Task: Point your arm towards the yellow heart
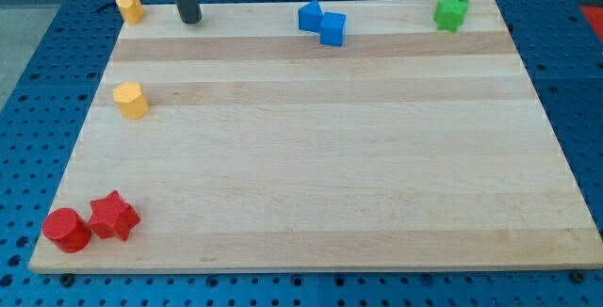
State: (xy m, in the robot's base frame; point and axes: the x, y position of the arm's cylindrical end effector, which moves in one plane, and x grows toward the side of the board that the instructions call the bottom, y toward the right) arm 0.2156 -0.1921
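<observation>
Rod upright at the worktop's [311, 166] top edge, my tip [191, 20] resting just right of the yellow heart [130, 8] in the top-left corner, apart from it. No pincer on this rig.

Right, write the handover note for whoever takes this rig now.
My tip rests near the board's top edge, right of the yellow block at the top-left corner, not touching it. A second yellow block sits lower on the left edge. Which one is the heart I cannot tell. Nothing is visibly done. Left: confirm the heart, then bring the tip toward it.
</observation>
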